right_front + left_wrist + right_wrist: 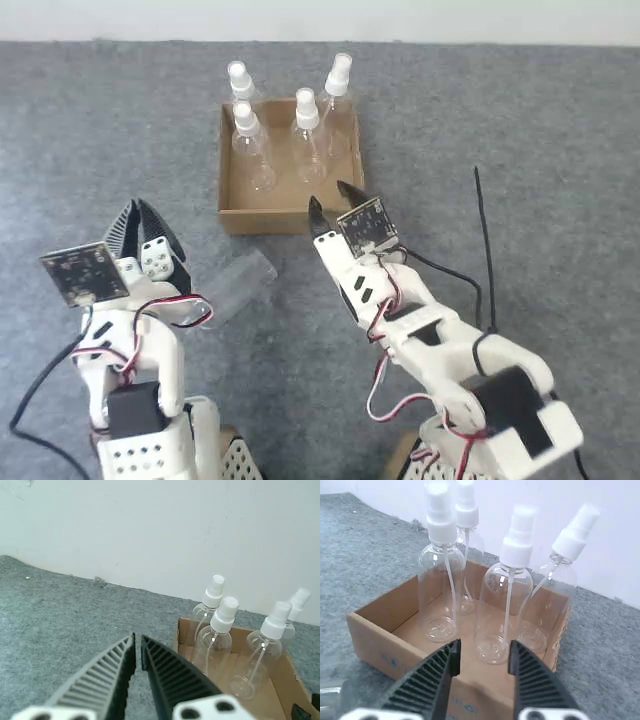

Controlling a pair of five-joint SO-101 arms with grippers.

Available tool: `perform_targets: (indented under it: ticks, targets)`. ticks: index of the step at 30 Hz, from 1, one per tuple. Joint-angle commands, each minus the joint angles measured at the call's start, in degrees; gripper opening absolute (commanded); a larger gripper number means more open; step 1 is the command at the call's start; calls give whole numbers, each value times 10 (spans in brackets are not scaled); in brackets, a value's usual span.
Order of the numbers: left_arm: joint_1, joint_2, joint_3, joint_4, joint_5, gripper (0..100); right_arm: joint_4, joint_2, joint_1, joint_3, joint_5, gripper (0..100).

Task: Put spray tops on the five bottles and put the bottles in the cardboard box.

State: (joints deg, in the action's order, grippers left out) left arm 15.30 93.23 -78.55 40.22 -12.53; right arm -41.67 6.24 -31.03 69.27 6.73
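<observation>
4 clear plastic bottles (252,150) w/ white spray tops (306,105) upright in shallow cardboard box (262,218), near surface (550,150) far edge. 5th bottle (245,278) flat by box's near-left corner. Right pincer (332,198) released, empty, at box's near wall. Left pincer (138,647) clenched, empty.

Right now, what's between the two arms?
In the high view, a clear bottle lies on its side between the left arm and the right arm.
</observation>
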Motion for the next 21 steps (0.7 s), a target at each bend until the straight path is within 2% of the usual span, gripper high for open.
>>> perform_targets:
  ticks: [1, 10, 21]
  targets:
    - [2, 8, 4, -20, -2, 13, 87, 76, -14, -4, 9, 94]
    - [2, 8, 4, -20, -2, 13, 357, 245, -14, -13, 6, 94]
    - [2, 8, 4, -21, -2, 13, 616, 415, -9, -49, 7, 94]
